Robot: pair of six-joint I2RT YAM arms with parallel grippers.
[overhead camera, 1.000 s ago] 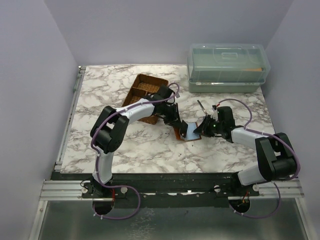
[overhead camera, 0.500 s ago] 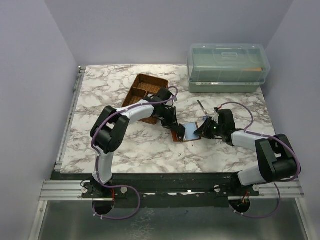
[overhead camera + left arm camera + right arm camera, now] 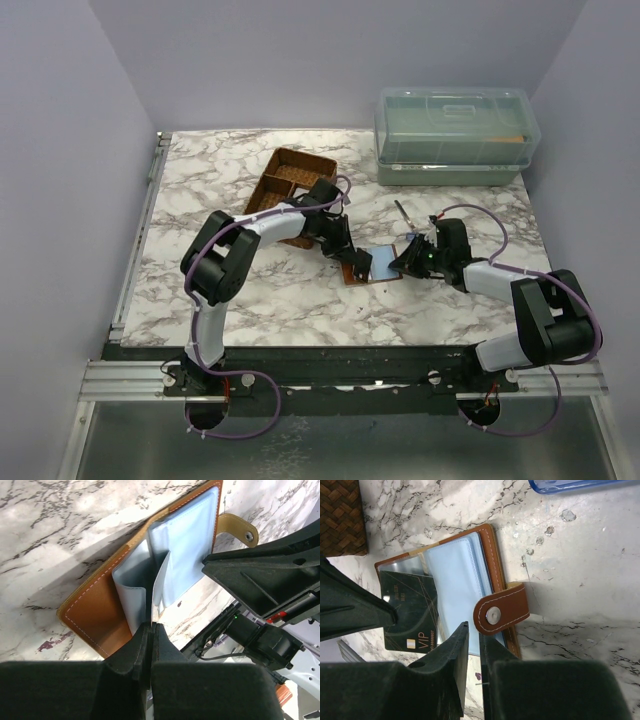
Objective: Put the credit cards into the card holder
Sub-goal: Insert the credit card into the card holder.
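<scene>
Midway across the tabletop (image 3: 250, 300) lies the open card holder (image 3: 372, 264) — left pincer (image 3: 151, 625) pinching the dark credit card (image 3: 158, 587). The right pincer (image 3: 475, 629), slightly spread with nothing seen between, has the dark credit card (image 3: 410, 612) just beside its tips — long axis parallel to that pincer.

Marble table (image 3: 250, 300): open card holder (image 3: 380, 265) mid-table, wicker basket (image 3: 285, 175), lidded plastic box (image 3: 455, 135) (far right corner).

**Where my cameras sit**

My top camera looks down from high behind the near edge, taking in the whole table (image 3: 210, 190). Both wrist cameras sit close, facing each other across the open holder (image 3: 92, 612), which all three share.
</scene>
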